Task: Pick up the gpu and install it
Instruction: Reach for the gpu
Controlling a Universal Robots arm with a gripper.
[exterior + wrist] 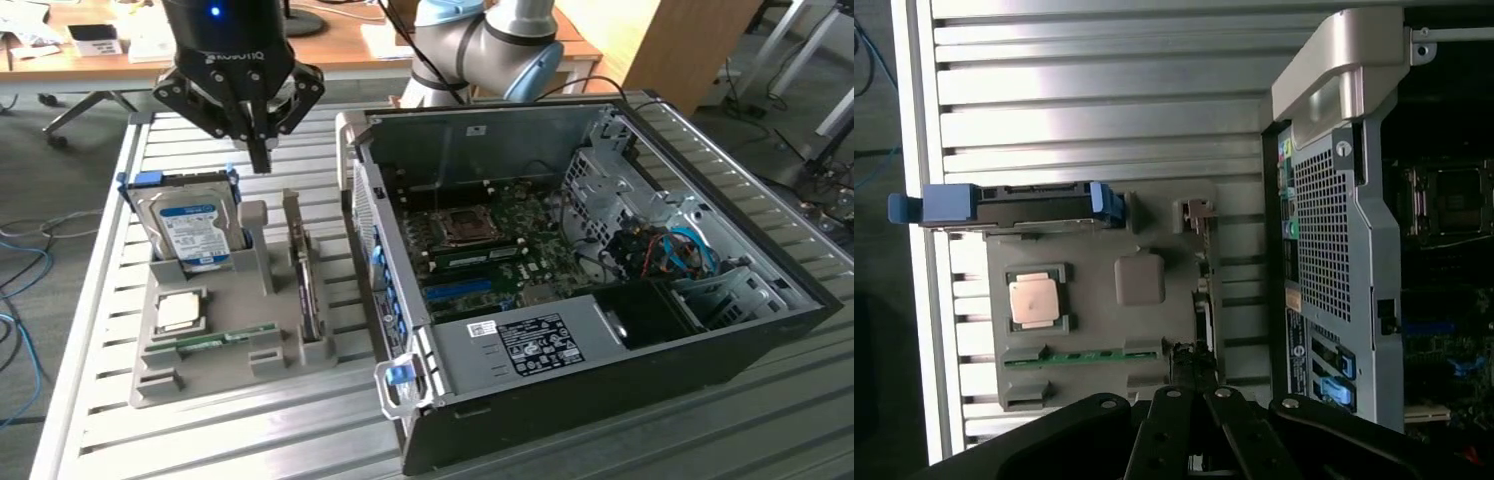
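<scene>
Upper left of exterior frame: end effector (262,158) clenched, empty; gpu (306,285) on edge lower right, long axis pointing toward frame bottom.

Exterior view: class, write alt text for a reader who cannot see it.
A robot gripper, fingers shut, hangs above a grey holder where the gpu stands on edge. An open computer case sits on the exterior view's right.
</scene>
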